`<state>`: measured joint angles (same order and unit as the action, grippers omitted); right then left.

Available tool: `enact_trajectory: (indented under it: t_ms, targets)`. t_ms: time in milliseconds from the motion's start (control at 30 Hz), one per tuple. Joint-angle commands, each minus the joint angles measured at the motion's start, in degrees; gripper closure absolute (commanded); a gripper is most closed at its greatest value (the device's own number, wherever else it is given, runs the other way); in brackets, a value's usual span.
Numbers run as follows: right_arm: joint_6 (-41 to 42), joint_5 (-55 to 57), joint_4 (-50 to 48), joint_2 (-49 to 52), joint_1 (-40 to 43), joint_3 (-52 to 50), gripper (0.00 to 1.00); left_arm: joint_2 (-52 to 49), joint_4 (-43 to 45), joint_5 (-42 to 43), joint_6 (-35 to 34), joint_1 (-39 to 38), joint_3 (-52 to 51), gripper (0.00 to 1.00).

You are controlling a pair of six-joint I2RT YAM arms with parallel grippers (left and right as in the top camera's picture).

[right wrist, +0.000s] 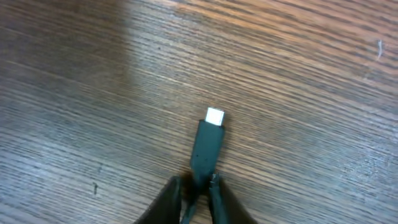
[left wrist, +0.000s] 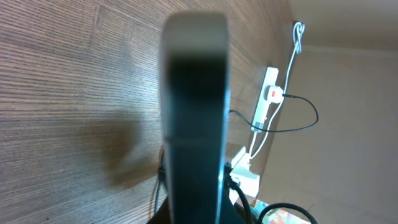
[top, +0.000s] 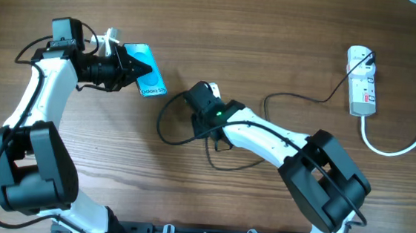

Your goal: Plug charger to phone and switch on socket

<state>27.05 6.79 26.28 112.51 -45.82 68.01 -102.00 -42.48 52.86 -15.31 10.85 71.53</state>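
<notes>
The phone [top: 147,71], with a teal screen and a white strip at its near end, is held tilted off the table at the left by my left gripper [top: 126,67], which is shut on it. In the left wrist view the phone [left wrist: 194,112] fills the middle as a dark edge-on slab. My right gripper [top: 189,99] is closing on the charger's black connector [right wrist: 205,148], whose metal tip [right wrist: 214,116] points away just above the wood. The charger cable [top: 299,97] loops right to its plug in the white socket [top: 362,80]. The socket also shows in the left wrist view [left wrist: 267,93].
The socket's thick white cord [top: 407,143] curves off the right table edge. Slack charger cable [top: 166,124] loops on the table under my right arm. The right arm's base stands at the front right.
</notes>
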Motion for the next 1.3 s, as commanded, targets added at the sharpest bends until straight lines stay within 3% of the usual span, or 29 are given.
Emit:
enact_trajectory:
  t_ms: [0,167,267,433,567,767,900,1267]
  targets:
    - [0.09,-2.29,0.57,2.8,0.22,-1.01,0.96,0.96,-0.07,1.05,0.79,0.31,0.48,0.96]
    - [-0.81,-13.46,2.4,-0.94,3.65,-0.35,0.96,0.96,-0.66,1.05,1.68,0.31,0.48,0.96]
    - [-11.41,-24.81,2.84,-8.66,6.88,-0.35,0.96,0.96,-0.63,1.51,3.19,0.31,0.48,0.96]
    - [-12.79,-41.72,4.22,-14.6,8.41,-0.39,0.95,0.96,-0.63,1.97,3.39,0.31,0.48,0.96]
    - [-15.06,-53.66,2.71,-14.43,7.82,-1.73,0.96,0.96,-0.66,8.98,8.11,0.24,0.48,0.96]
    - [-13.66,-62.34,-5.81,-14.43,5.22,-4.33,0.96,0.96,-0.59,9.31,8.24,0.24,0.48,0.96]
    - [-8.35,-62.36,-11.39,-14.43,4.5,-4.66,0.96,0.96,-0.79,14.88,14.73,0.24,0.48,0.96]
    - [-5.4,-62.16,-15.58,-14.43,4.55,-4.66,0.96,0.96,-0.87,15.04,16.61,0.24,0.48,0.96]
